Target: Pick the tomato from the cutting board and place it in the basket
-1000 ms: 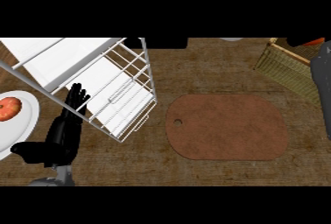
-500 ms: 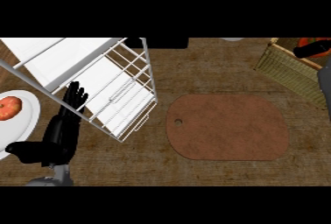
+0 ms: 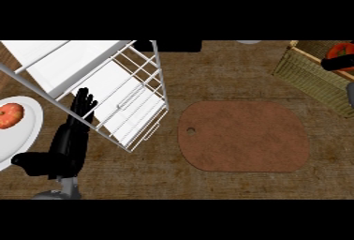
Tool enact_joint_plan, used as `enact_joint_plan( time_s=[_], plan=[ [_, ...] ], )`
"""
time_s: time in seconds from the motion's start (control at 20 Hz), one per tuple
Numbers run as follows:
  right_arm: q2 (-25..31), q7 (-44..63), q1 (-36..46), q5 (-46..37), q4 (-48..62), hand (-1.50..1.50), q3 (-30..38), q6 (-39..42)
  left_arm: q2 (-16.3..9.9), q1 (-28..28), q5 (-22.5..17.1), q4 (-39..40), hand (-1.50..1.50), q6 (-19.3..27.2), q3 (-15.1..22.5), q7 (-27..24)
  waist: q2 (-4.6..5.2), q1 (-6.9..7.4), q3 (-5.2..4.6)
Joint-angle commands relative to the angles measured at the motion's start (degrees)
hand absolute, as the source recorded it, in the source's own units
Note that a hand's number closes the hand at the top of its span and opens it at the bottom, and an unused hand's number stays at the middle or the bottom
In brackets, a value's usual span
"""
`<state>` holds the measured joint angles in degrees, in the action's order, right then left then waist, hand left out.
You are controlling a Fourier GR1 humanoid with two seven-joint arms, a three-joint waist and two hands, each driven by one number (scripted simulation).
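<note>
Right hand (image 3: 336, 63), at the upper right edge, curled around the red tomato (image 3: 342, 48) above the wicker basket (image 3: 304, 75); brown cutting board (image 3: 243, 136) bare at centre; left hand (image 3: 83, 105) resting open, fingers up, beside the white wire rack (image 3: 142, 101)

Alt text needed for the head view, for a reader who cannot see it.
At the upper right, the right hand curls around a red tomato above the wicker basket; the brown cutting board at centre lies bare. The left hand rests open beside a white wire rack, near a plate holding a reddish fruit.
</note>
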<state>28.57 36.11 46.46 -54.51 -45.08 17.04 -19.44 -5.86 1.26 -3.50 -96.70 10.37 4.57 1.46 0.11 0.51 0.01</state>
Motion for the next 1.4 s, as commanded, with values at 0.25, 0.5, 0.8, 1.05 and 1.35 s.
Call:
enact_joint_plan(
  time_s=[0.25,0.5,0.8,1.05,1.35],
  plan=[
    [1.21,-4.26,0.63,2.51,7.22,-1.50,1.16,-1.52,-0.45,-1.52,-0.40,-2.19,0.00,-1.92,-1.21,0.82,-0.02,0.14,0.00],
    [2.92,-10.25,0.43,6.48,8.09,-1.50,4.41,-5.17,-2.54,0.44,-2.12,0.58,0.00,-4.16,-4.62,-0.23,0.06,0.13,0.01],
    [1.69,-13.41,0.80,5.48,5.82,-1.50,3.86,-14.51,1.17,-3.17,0.58,2.27,0.00,-2.45,-1.25,-4.14,0.04,0.11,-0.01],
    [3.97,-6.42,0.57,2.03,-1.05,-1.50,2.12,-15.23,0.46,0.12,-0.02,-0.02,0.00,-2.17,-2.46,0.13,-0.23,-0.48,-0.04],
    [9.43,-1.96,-7.00,3.50,-10.14,-1.50,5.18,-11.44,-0.28,-0.80,-0.83,-0.75,0.00,-3.30,-3.50,0.41,-0.34,-0.99,-0.04]
  ],
)
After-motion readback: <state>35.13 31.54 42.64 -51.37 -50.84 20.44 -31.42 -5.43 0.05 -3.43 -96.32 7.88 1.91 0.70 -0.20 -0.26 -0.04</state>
